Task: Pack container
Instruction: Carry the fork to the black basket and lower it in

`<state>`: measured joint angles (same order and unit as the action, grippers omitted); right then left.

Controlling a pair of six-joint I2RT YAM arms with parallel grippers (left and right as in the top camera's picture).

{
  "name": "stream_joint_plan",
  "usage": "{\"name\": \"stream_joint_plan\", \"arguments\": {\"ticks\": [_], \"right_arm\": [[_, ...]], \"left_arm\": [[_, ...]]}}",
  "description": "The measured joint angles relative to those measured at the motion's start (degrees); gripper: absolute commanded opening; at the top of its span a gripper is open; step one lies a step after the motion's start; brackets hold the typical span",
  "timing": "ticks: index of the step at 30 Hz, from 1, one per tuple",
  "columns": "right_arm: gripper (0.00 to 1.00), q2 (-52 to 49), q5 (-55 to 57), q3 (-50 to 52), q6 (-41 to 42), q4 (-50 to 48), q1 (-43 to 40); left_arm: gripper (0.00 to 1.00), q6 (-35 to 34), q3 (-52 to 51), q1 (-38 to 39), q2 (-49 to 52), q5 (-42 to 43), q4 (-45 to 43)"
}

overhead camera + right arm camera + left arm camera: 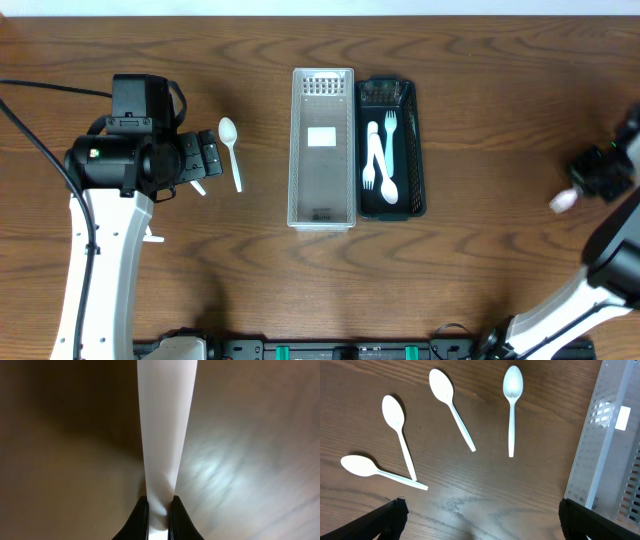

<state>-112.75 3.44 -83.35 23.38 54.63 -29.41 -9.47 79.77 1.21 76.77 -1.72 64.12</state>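
Note:
Several white plastic spoons (400,435) lie on the wood table at the left; in the overhead view only one spoon (231,150) shows beside my arm. My left gripper (482,520) is open and empty above the table, just short of the spoons; it also shows in the overhead view (200,160). A clear container (322,148) and a black container (392,148) stand side by side at the centre. The black one holds white forks and a spoon (385,160). My right gripper (160,505) is shut on a white utensil handle (165,420) at the far right edge (590,178).
The clear container's perforated wall (605,445) stands at the right of the left wrist view. The left arm's cable (40,140) runs over the table's left side. The table's front edge carries black and green fittings (330,350).

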Motion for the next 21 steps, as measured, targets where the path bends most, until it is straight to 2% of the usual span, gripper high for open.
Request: {"name": "stream_joint_plan", "arguments": {"ticks": [6,9,13,16,21], "right_arm": [[0.05,16.63,-1.51,-1.88,-3.37,-0.52,20.2],[0.07,20.5,-2.43,-2.34,-3.93,-0.44,29.33],[0.08,20.15,-2.56,-2.36,-4.42,-0.09,41.99],[0.08,17.9,-2.78,-2.36,-4.15,-0.04,48.52],[0.07,12.13,-2.91,-2.36,-1.73,-0.02,53.64]], "left_arm": [[0.98,0.0,0.0,0.0,0.0,-0.02,0.0],[0.98,0.0,0.0,0.0,0.0,-0.02,0.0],[0.98,0.0,0.0,0.0,0.0,0.0,0.0],[0.98,0.0,0.0,0.0,0.0,-0.02,0.0],[0.98,0.0,0.0,0.0,0.0,0.0,0.0]]}}
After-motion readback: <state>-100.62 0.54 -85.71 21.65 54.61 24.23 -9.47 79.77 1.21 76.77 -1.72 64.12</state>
